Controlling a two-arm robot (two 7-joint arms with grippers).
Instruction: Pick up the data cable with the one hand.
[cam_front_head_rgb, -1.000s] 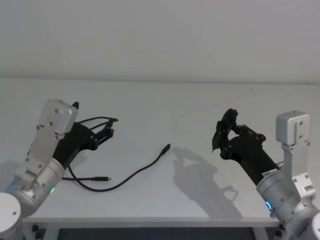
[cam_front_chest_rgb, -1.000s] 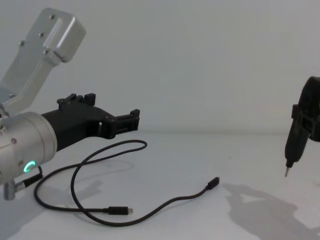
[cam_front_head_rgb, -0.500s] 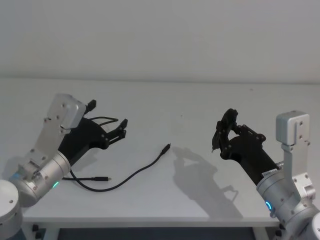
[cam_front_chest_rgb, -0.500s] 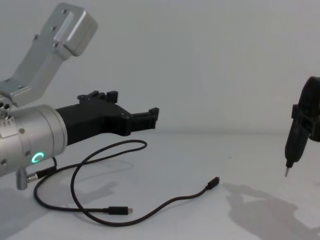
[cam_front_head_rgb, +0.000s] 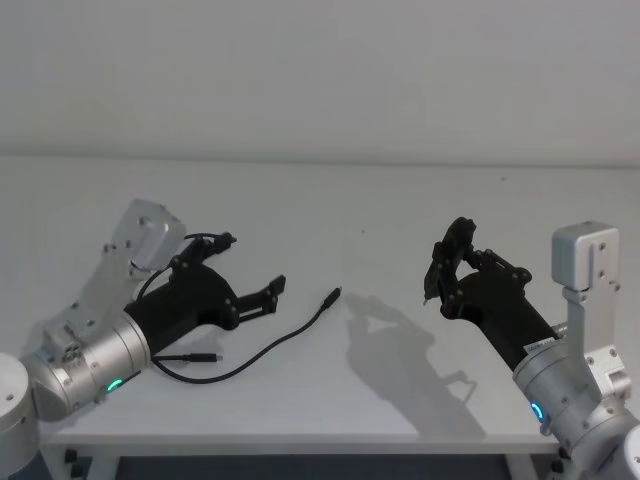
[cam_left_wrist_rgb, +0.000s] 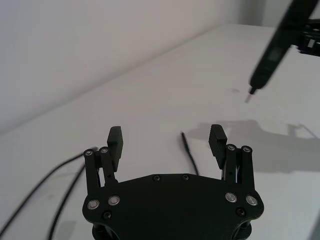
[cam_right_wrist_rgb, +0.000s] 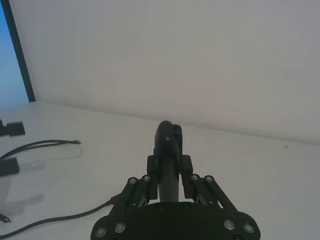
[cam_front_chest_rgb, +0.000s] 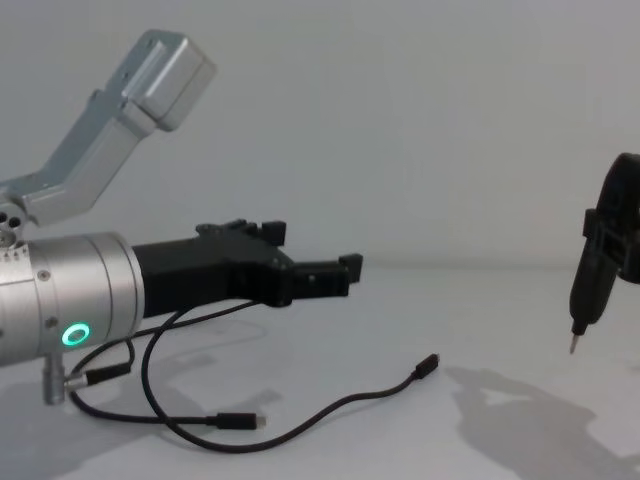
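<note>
Seen side-on, the left tool (cam_front_chest_rgb: 314, 248), released wide, hangs above the data cable (cam_front_chest_rgb: 340, 405) on the worktop (cam_front_chest_rgb: 480, 320), its wrist view framing one plug (cam_left_wrist_rgb: 182, 136) between the fingers (cam_left_wrist_rgb: 115, 137); well apart across bare worktop, the right tool (cam_front_head_rgb: 450, 262) grips a pointed black stylus (cam_front_chest_rgb: 585, 295).

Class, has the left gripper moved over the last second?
Yes: the left gripper has advanced rightward, toward the far plug of the data cable, which stayed put.

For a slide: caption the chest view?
Open left gripper hovers above the data cable; right gripper holds a pointed tool.
</note>
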